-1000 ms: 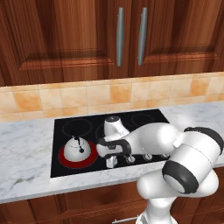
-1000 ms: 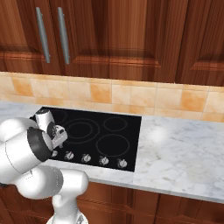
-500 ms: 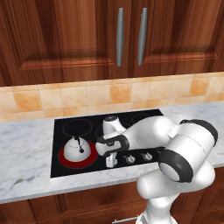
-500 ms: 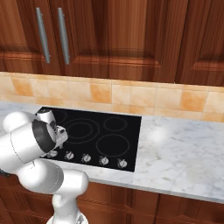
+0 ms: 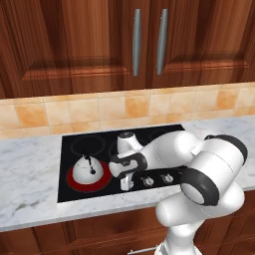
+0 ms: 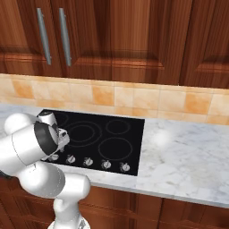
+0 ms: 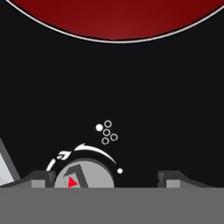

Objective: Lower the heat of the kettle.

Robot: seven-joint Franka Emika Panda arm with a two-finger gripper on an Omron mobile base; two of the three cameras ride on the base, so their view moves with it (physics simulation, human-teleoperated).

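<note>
Left base view: small dome-shaped white-silver kettle (image 5: pixel 88 170) with thin black arched handle sits on the glowing red front-left burner (image 5: pixel 74 182) of the black glass cooktop (image 5: pixel 164 137). Two-finger gripper (image 5: pixel 126 183) is down at the front knob row, just right of the kettle. Finger gap not readable here.

Right base view: arm covers the cooktop's left end; four small silver knobs (image 6: pixel 87 161) show to its right.

Hand view: fingertips (image 7: pixel 39 179) stand apart, nothing clamped. The round grey knob with red pointer (image 7: pixel 83 176) sits off-centre, against the left finger. Risk, as I judge it: closing now grips lopsided and slips, or turning the wrong way raises the heat.
</note>
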